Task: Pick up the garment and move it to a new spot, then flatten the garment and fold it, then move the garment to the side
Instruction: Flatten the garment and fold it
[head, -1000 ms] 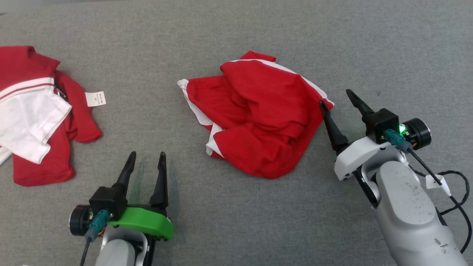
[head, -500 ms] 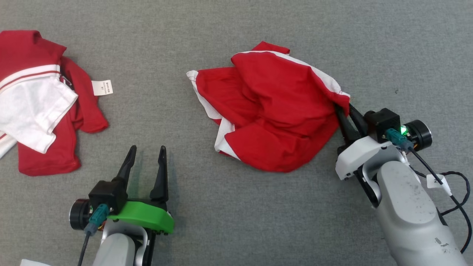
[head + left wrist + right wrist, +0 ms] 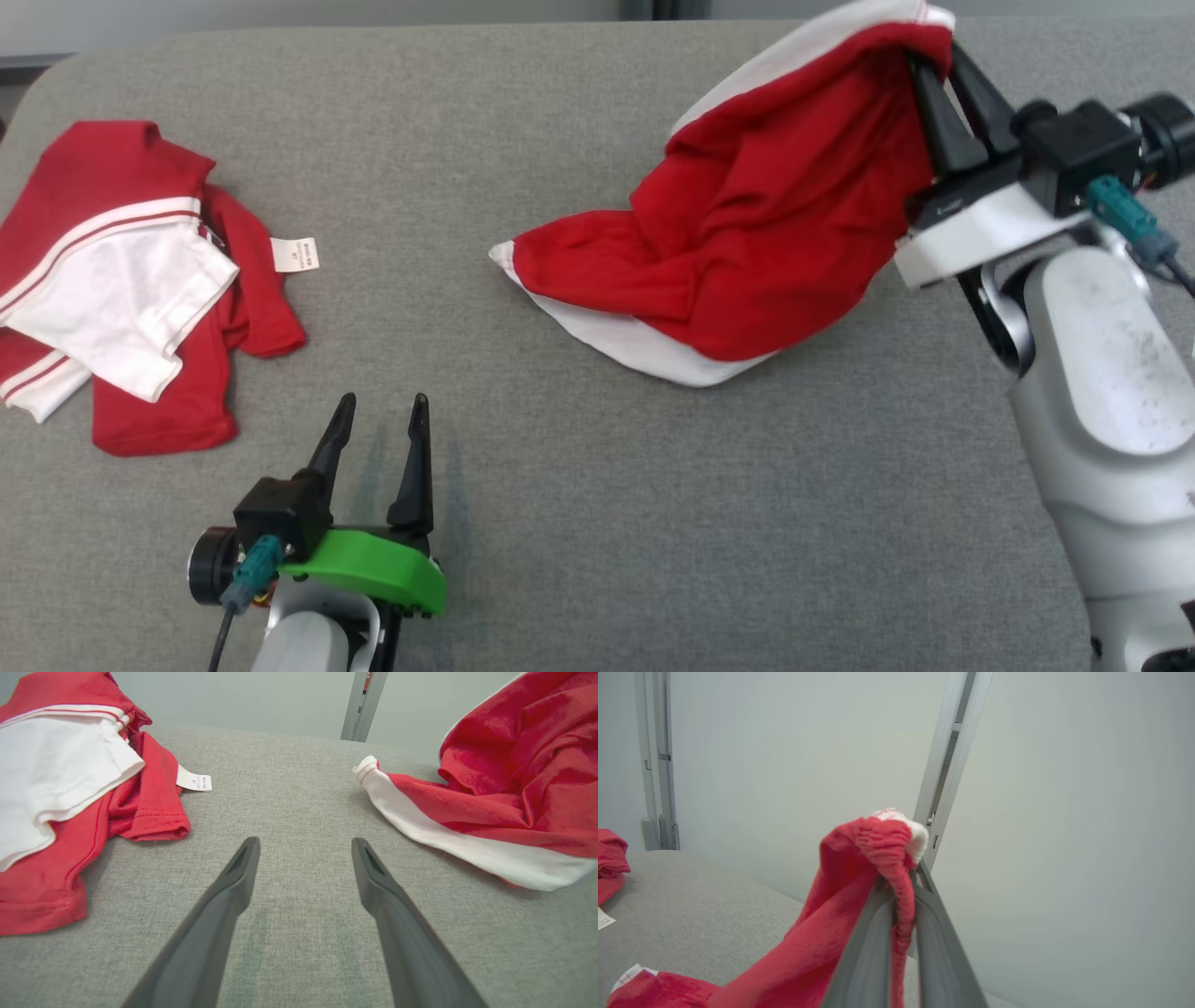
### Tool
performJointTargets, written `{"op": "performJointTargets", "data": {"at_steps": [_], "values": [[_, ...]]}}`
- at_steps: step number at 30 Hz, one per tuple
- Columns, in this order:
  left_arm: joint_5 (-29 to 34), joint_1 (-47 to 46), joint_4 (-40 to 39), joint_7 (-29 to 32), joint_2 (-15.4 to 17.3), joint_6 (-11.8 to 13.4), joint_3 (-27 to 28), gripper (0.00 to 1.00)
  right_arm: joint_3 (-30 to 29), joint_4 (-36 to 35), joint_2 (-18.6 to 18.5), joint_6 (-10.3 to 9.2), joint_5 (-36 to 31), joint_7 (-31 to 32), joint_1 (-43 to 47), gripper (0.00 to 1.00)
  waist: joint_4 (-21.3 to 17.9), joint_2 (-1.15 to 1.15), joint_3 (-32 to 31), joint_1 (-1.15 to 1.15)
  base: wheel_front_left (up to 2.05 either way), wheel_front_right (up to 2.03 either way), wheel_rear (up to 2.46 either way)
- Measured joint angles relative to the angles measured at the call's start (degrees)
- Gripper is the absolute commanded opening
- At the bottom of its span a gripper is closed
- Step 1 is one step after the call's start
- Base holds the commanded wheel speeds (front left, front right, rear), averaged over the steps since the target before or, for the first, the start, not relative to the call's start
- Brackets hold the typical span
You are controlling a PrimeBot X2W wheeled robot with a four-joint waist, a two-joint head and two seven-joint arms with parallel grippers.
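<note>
The garment [image 3: 747, 252] is red with white side stripes. My right gripper [image 3: 934, 65] is shut on its upper edge and holds that end lifted at the top right of the head view, while the lower end still trails on the grey surface. In the right wrist view the bunched red cloth [image 3: 882, 854] is pinched between the fingers [image 3: 868, 942]. The left wrist view shows the garment [image 3: 504, 798] at the right. My left gripper [image 3: 378, 415] stands open over bare surface at the lower left, apart from any cloth, with its fingers [image 3: 233, 891] spread wide.
A second red and white garment [image 3: 131, 280] lies crumpled at the left with a white label [image 3: 295, 254] showing. The grey padded surface [image 3: 597, 523] ends at its back edge near a pale wall with a metal post [image 3: 948, 765].
My right gripper closed on the garment's right edge and lifted it up and back, so most of the cloth hangs from it. The head view shifted too. The left arm stayed put.
</note>
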Motion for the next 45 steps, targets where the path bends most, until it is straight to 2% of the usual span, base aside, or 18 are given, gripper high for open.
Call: {"op": "performJointTargets", "data": {"at_steps": [5, 10, 14, 19, 23, 25, 26, 27, 28, 29, 33, 37, 45], "values": [[-0.8, 1.6, 0.6, 0.0, 0.0, 0.1, -1.3, 1.00, 8.3, 2.5, -1.9, 0.00, 1.0, 0.0, -11.3, 0.00, 1.3, 0.00, -2.7, 0.00, 0.00, 0.00, 0.00], [-1.3, 2.8, 0.6, 0.0, 0.0, 0.5, -1.9, 1.00, 12.7, 4.7, 0.6, 0.00, 4.4, 0.0, -20.4, 0.00, 3.3, 0.00, -5.2, 0.00, 0.00, 0.00, 0.00], [-1.2, 3.6, 0.6, 0.0, 0.0, 0.9, -1.6, 1.00, 14.1, 4.7, 1.9, 0.00, 7.0, 0.0, -21.4, 0.00, 4.3, 0.00, -6.8, 0.00, 0.00, 0.00, 0.00], [-1.2, 4.8, 0.3, 0.0, 0.0, 1.3, -1.0, 1.00, 13.6, 6.5, 0.3, 0.00, 9.3, 0.0, -15.4, 0.00, 3.8, 0.00, -8.0, 0.00, 0.00, 0.00, 0.00], [-1.2, 4.7, 0.1, 0.0, 0.0, 1.3, -1.1, 1.00, 12.2, 9.9, -3.8, 0.00, 9.8, 0.0, -5.0, 0.00, 2.3, 0.00, -7.7, 0.00, 0.00, 0.00, 0.00], [-1.2, 4.5, 0.2, 0.0, 0.0, 1.3, -1.2, 1.00, 9.9, 12.4, -6.4, 0.00, 9.6, 0.0, 3.5, 0.00, 1.3, 0.00, -7.1, 0.00, 0.00, 0.00, 0.00], [-1.0, 4.2, 0.2, 0.0, 0.0, 1.2, -1.2, 1.00, 9.1, 13.5, -7.0, 0.00, 9.3, 0.0, 6.4, 0.12, 1.0, 0.00, -6.8, 0.00, 0.00, 0.00, 0.00], [-0.7, 4.0, 0.2, 0.0, 0.0, 1.2, -1.1, 1.00, 8.4, 14.5, -7.4, 0.00, 8.8, 0.0, 8.6, 0.36, 0.7, 0.00, -6.6, 0.00, 0.00, 0.00, 0.00], [-0.6, 3.8, 0.3, 0.0, 0.0, 1.0, -1.2, 1.00, 7.1, 15.7, -7.9, 0.00, 8.3, 0.0, 10.9, 0.73, 0.3, 0.00, -6.4, 0.00, 0.00, 0.00, 0.00], [-0.4, 3.6, 0.3, 0.0, 0.0, 1.0, -1.0, 1.00, 5.5, 16.9, -8.1, 0.00, 8.1, 0.0, 12.8, 1.00, -0.1, 0.00, -6.1, 0.00, 0.00, 0.00, 0.00], [0.0, 3.2, 0.6, 0.0, 0.0, 0.8, -0.9, 1.00, 1.2, 18.4, -7.8, 0.00, 6.9, 0.1, 17.7, 1.00, -1.5, 0.00, -5.4, 0.00, 0.00, 0.00, 0.00], [0.1, 2.9, 1.0, 0.0, 0.0, 0.6, -1.1, 1.00, -2.4, 16.4, -6.6, 0.00, 5.4, 0.1, 19.9, 1.00, -2.6, 0.00, -5.1, 0.00, 0.00, 0.00, 0.00], [-0.3, 2.2, 0.6, 0.0, 0.0, 0.3, -3.5, 1.00, -9.8, 1.3, -2.1, 0.00, 3.0, 0.1, 21.9, 1.00, -4.3, 0.00, -5.4, 0.00, 0.00, 0.00, 0.00]]}}
